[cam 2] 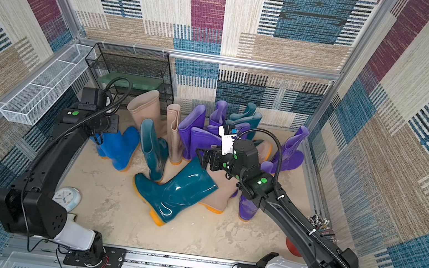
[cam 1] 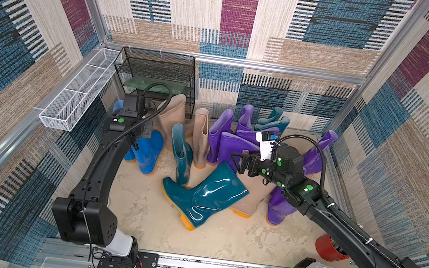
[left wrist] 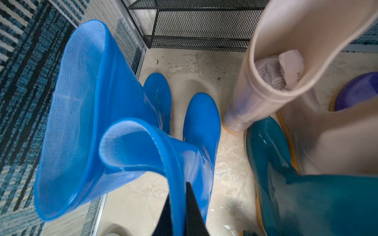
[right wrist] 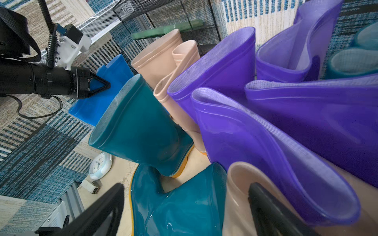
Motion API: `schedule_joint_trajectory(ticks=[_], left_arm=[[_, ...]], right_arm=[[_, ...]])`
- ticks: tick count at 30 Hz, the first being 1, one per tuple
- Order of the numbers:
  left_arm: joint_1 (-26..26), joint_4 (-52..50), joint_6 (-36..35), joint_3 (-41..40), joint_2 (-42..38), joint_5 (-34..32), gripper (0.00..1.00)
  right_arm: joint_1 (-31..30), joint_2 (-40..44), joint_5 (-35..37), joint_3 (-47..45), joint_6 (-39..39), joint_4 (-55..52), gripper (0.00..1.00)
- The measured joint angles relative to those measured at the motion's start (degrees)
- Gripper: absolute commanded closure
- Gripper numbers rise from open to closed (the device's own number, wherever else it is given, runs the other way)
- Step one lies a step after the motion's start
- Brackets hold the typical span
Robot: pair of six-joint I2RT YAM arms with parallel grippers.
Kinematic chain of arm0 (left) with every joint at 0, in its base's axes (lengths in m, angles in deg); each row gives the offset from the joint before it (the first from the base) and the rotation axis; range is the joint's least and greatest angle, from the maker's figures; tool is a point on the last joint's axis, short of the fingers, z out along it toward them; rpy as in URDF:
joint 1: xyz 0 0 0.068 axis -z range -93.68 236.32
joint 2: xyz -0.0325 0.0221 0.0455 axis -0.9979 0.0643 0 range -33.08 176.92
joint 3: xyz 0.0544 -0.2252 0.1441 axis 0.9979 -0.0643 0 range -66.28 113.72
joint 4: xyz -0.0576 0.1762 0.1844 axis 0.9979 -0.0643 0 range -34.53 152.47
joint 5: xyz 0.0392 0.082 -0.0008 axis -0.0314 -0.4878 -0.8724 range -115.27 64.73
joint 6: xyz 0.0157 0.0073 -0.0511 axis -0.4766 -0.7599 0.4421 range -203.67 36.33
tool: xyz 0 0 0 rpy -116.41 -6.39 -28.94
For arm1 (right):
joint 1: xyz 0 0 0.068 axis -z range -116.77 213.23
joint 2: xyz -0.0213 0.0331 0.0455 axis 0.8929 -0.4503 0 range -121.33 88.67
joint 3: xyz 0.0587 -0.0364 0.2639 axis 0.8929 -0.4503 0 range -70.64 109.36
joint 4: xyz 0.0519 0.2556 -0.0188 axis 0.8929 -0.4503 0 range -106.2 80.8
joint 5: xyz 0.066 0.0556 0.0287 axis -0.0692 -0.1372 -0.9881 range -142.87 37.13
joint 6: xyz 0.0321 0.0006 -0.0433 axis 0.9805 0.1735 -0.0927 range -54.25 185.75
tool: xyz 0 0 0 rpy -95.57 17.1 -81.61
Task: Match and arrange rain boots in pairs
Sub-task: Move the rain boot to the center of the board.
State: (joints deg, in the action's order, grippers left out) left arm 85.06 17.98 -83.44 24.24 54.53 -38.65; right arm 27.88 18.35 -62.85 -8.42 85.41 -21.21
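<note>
By the rack [cam 1: 156, 68] holding a green slab [cam 1: 154, 86], left gripper [right wrist: 107, 84] pinches blue boot [left wrist: 143, 147]; right gripper [cam 1: 236, 161] gapes empty.

2 bright blue boots [cam 1: 149, 153] stand far left, a big teal boot [cam 1: 206, 194] lies tipped mid-floor, purple boots [cam 1: 221, 130] and beige boots [cam 1: 174, 113] crowd upright behind it.

Walled on three sides in patchwork carpet [cam 1: 239, 4] of blue, maroon and beige, edged with aluminium rails [cam 1: 233, 61]. Underfoot, a mottled beige floor [cam 1: 142, 216]. Straight beyond the left gripper [right wrist: 108, 84], a black mesh rack [cam 1: 156, 70] against the back wall [cam 1: 271, 97], green board [cam 1: 154, 84] on its shelf. Up and outward of that gripper, a white mesh basket [cam 1: 76, 95] fixed along the side wall [cam 1: 14, 65]. Well short of it, a white clock [cam 2: 66, 198] flat on the floor. Far short of the right gripper [cam 1: 236, 163], a red tub [cam 1: 327, 249]. Lit softly and evenly.
</note>
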Motion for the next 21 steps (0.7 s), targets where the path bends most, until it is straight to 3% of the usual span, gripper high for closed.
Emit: schedule_joint_trajectory(ticks=[8,21], left_arm=[[-0.11,5.27,-4.33,6.1,8.48,-0.76,1.0],[0.04,11.52,-9.66,6.71,12.28,4.37,1.0]], right_arm=[[2.86,-2.01,-2.36,-0.02,0.02,0.04,0.03],[5.11,-5.14,-5.18,1.16,0.0,0.39,0.01]])
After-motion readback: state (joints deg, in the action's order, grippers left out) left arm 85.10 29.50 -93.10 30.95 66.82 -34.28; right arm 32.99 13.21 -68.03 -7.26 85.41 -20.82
